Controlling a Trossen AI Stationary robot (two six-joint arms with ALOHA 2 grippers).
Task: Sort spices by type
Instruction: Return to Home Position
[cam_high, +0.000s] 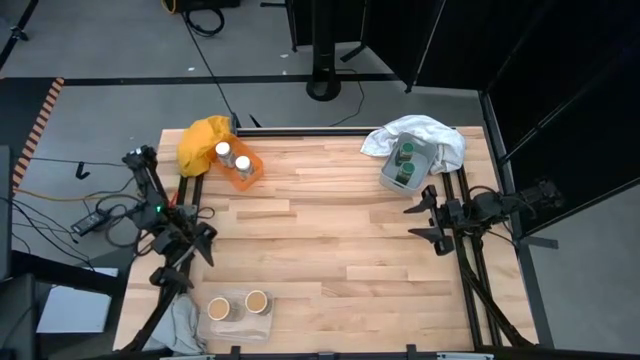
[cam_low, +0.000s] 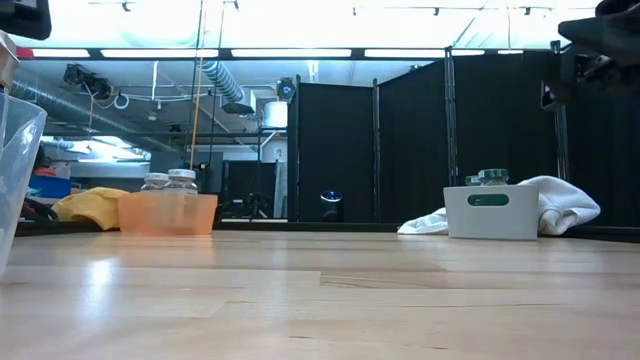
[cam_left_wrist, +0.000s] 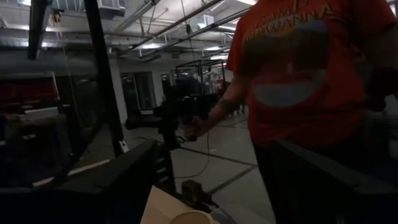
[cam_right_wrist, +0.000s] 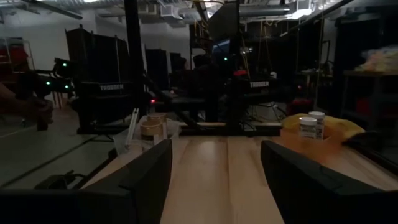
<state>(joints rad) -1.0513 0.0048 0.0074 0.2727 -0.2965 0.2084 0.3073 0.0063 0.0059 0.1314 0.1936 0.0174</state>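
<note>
Two white-lidded jars (cam_high: 232, 156) stand in the orange tray (cam_high: 248, 175) at the far left. The grey tray (cam_high: 388, 176) at the far right holds the two green-lidded jars (cam_high: 405, 162). Both tan-lidded jars (cam_high: 238, 305) sit in the clear tray (cam_high: 240, 322) at the near left edge. My left gripper (cam_high: 188, 258) hangs open above the table's left side, between the orange and clear trays. My right gripper (cam_high: 428, 224) is open at the right side, on the near side of the grey tray. In the right wrist view the white-lidded jars (cam_right_wrist: 311, 126) and tan-lidded jars (cam_right_wrist: 152, 127) show beyond the open fingers.
A yellow cloth (cam_high: 203, 135) lies behind the orange tray, a white cloth (cam_high: 425, 133) wraps the grey tray's far side, and a grey cloth (cam_high: 182, 322) hangs at the near left corner. A person in an orange shirt (cam_left_wrist: 298, 74) stands off the table's near side. The middle of the table (cam_high: 330, 240) is bare wood.
</note>
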